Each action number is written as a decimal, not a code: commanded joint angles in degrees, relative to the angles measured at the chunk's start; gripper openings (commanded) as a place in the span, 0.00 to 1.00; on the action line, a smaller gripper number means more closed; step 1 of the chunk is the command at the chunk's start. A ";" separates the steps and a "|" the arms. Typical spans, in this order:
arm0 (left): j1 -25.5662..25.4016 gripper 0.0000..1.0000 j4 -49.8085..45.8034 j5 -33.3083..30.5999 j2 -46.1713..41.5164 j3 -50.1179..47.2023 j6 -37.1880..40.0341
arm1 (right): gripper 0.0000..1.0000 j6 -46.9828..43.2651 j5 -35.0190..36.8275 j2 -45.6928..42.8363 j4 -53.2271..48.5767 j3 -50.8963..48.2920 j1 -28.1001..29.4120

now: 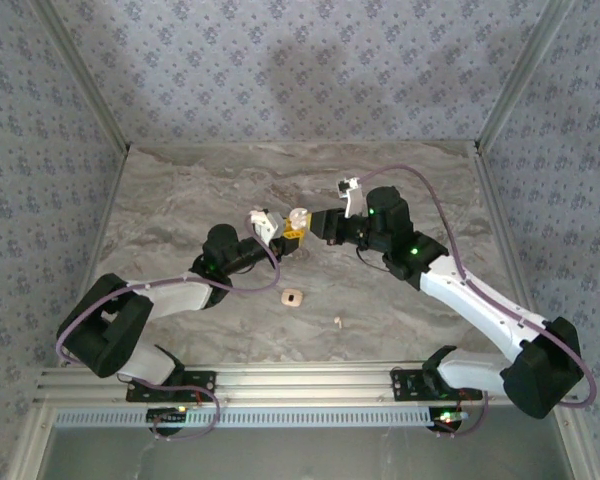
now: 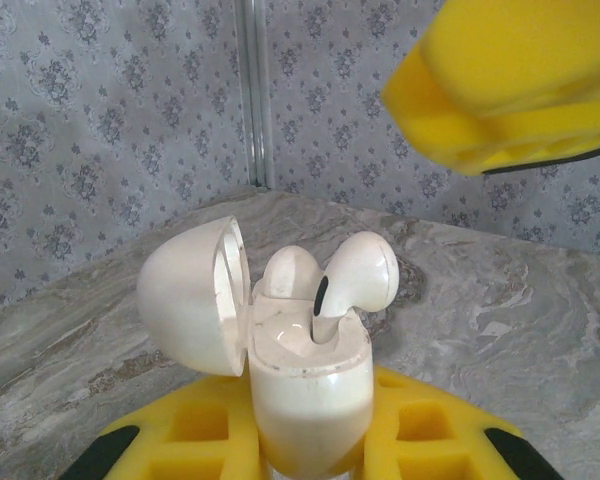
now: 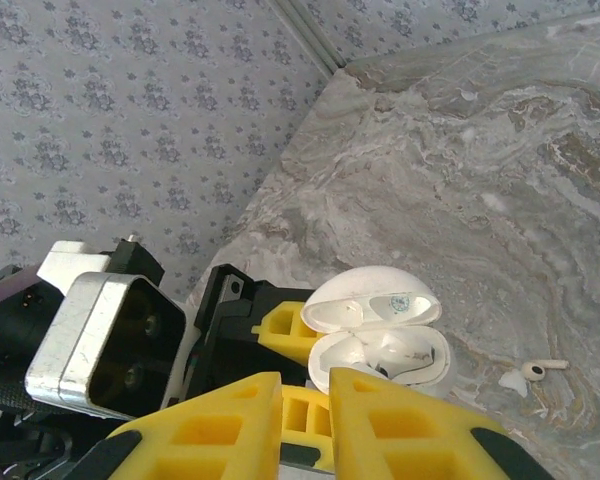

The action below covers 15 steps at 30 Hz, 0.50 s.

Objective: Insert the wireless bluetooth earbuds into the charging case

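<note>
Two robot arms meet over a marbled desk [image 1: 180, 200] walled in patterned paper. The left arm [image 1: 160, 295] reaches in from the near left corner. Its yellow-padded left pincer [image 1: 280, 233] is clamped tight on the lower body of the charging case [image 2: 310, 390], holding it upright above the middle of the desk.

In the left wrist view, the case's domed lid [image 2: 195, 295] is swung open to the left. Behind the open rim sits one earbud [image 2: 290, 270], low in its well. Just to its right, a second earbud [image 2: 365, 270] has its stem down in the case, its rounded head standing proud and leaning right.

On the desk nearer the arm bases, below the held case in the overhead view, a small pale puck [image 1: 292, 297] lies flat. A tiny stray earbud [image 1: 336, 322] lies a little to its right, well apart from the case.

From the right wrist camera, the open case shows in front of the left pincer's dark housing. A loose earbud [image 3: 535, 372] lies on the bare desk to the right of the case, not touching it.

The right pincer [image 1: 317, 226] hangs just beside the case, its yellow fingers [image 3: 230, 420] drawn together to a narrow slit with nothing between them. The right arm [image 1: 480, 300] stretches back to the near right corner.
</note>
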 commanded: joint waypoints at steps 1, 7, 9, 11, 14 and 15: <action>-0.47 0.09 0.33 0.23 -2.28 0.09 0.91 | 0.22 0.84 0.58 0.29 -0.95 -0.79 0.14; -0.48 0.09 0.27 0.23 -2.48 0.05 0.93 | 0.26 1.10 1.02 0.29 -1.53 -1.06 -0.12; -0.48 0.09 0.30 0.23 -2.46 0.06 0.90 | 0.28 1.07 0.85 0.44 -1.63 -1.02 -0.13; -0.48 0.09 0.40 0.25 -2.38 0.05 0.90 | 0.30 1.09 0.14 0.63 -1.55 -1.04 -0.13; -0.45 0.09 0.66 0.47 -2.19 0.18 0.81 | 0.33 0.94 -0.97 1.05 -1.06 -1.05 -0.17; -0.47 0.09 0.61 0.52 -2.10 0.22 0.83 | 0.34 1.02 -1.33 1.23 -0.96 -1.06 -0.13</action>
